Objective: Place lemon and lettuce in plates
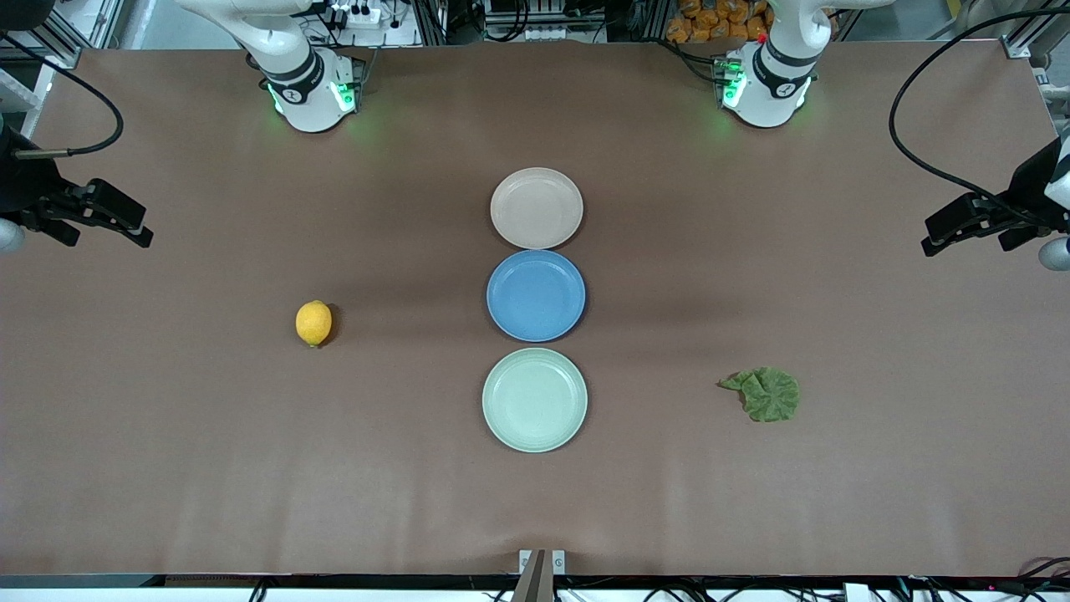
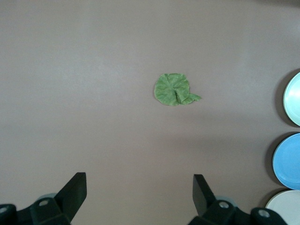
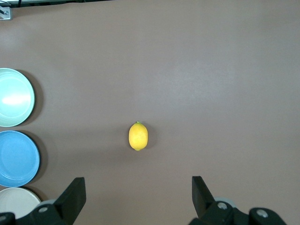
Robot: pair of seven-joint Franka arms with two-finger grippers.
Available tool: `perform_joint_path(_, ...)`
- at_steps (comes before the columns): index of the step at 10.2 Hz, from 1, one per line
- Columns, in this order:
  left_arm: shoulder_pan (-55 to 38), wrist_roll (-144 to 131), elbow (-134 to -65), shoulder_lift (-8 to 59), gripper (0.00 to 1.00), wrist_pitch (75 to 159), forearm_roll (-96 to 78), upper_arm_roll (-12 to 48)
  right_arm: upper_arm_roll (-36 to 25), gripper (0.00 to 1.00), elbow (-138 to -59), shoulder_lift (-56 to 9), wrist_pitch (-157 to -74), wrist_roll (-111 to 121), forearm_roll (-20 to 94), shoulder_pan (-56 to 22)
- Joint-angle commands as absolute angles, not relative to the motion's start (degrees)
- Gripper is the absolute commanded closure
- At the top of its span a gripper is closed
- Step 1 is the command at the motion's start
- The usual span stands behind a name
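Note:
The yellow lemon [image 1: 313,323] [image 3: 138,136] lies on the brown table toward the right arm's end. The crinkled green lettuce [image 1: 765,393] [image 2: 174,89] lies flat toward the left arm's end. Mid-table, a beige-pink plate [image 1: 536,208] sits nearest the robots' bases and a mint green plate [image 1: 535,400] sits nearest the front camera; both hold nothing. My right gripper [image 3: 138,190] hangs open over the table's edge at the right arm's end, apart from the lemon. My left gripper [image 2: 139,187] hangs open over the edge at the left arm's end, apart from the lettuce.
A blue plate [image 1: 536,295] sits between the two pale plates, almost touching both. Black cables [image 1: 919,159] loop over the table corners near each gripper. Bare brown tabletop surrounds the lemon and the lettuce.

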State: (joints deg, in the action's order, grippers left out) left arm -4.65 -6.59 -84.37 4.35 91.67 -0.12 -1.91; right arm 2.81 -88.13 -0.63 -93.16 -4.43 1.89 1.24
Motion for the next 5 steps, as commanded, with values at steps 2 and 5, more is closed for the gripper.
perform_joint_path(2, -4.75, -6.06, -84.11, 4.31, 0.00, 91.93, -0.70, -2.02, 3.60, 0.00, -88.51, -0.09, -92.81, -4.13, 2.02, 2.20)
perform_joint_path(5, -4.83, -6.06, -84.46, 7.54, 0.00, 93.77, -2.10, -1.93, 3.69, 0.00, -88.77, -0.35, -92.81, -4.22, 2.02, 2.11)
